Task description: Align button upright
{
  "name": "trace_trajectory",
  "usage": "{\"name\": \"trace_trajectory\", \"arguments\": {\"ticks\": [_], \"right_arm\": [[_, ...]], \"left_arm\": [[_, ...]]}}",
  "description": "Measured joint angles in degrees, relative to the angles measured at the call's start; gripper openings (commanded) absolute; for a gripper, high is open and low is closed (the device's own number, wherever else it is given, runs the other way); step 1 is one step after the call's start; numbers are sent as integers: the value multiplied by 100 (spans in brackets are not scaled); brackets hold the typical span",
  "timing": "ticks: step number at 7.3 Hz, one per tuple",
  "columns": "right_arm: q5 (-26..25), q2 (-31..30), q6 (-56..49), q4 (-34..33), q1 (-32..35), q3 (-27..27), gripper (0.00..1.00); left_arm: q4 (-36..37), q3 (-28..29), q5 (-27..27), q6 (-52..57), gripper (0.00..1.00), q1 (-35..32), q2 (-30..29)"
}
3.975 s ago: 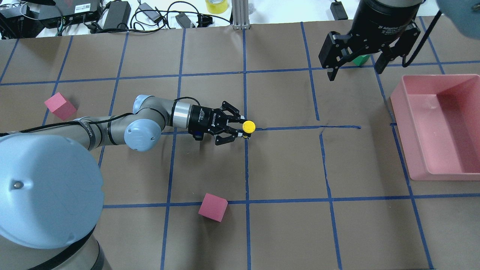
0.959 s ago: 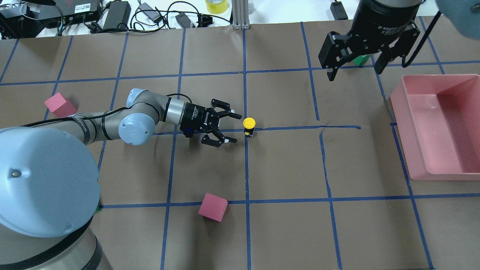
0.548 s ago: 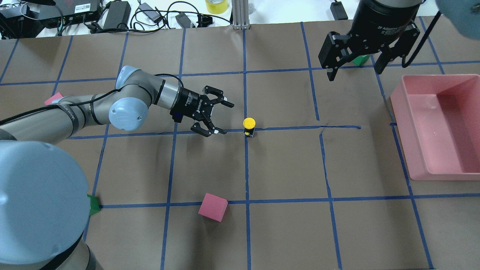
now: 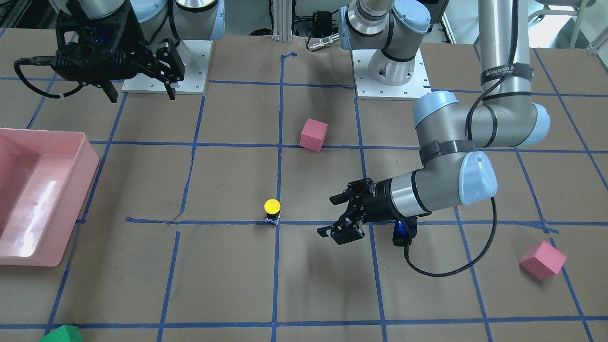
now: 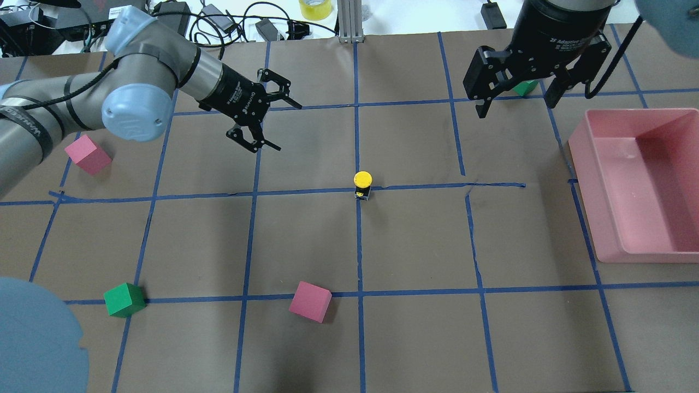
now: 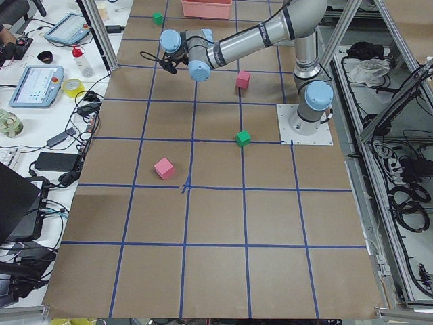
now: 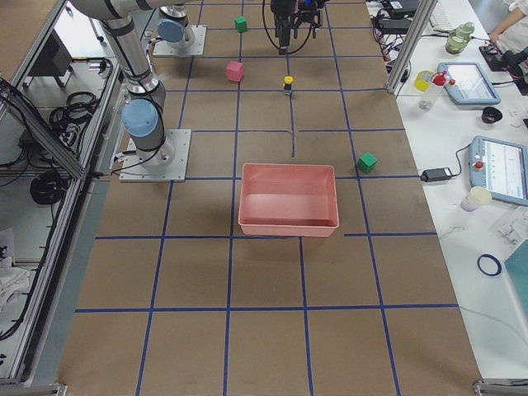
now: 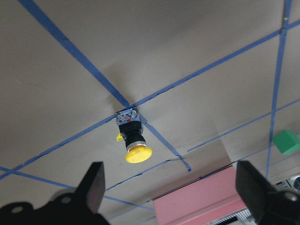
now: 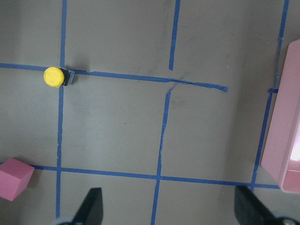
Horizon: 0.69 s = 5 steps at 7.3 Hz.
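Observation:
The button [image 5: 362, 183] stands upright on a blue tape crossing at mid-table, yellow cap up, free of both grippers. It also shows in the front-facing view [image 4: 272, 209], the left wrist view [image 8: 132, 140] and the right wrist view [image 9: 55, 77]. My left gripper [image 5: 288, 126] is open and empty, off the table to the button's far left. In the front-facing view it [image 4: 325, 217] sits on the button's right. My right gripper [image 5: 516, 106] is open and empty, high over the far right.
A pink bin [image 5: 639, 112] stands at the right edge. Pink cubes lie at the left [image 5: 87, 154] and near front [image 5: 310, 301]. One green cube [image 5: 124, 299] is at front left, another [image 5: 525, 87] behind the right gripper. Cables line the far edge.
My left gripper, closed around the button four seconds ago, has opened, let it go and drawn back up and to the far left. The button stays upright. The right arm has not moved.

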Motion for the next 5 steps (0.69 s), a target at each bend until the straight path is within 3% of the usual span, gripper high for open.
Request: {"name": "trace_trajectory", "arguments": {"ticks": [3, 5], "right_arm": [[36, 18, -4, -208, 0, 0, 100], [54, 50, -5, -551, 0, 0, 100]], "left_arm": [[-993, 901, 2419, 2804, 100, 133, 411], [-1581, 1385, 3283, 3896, 100, 112, 864]]}}
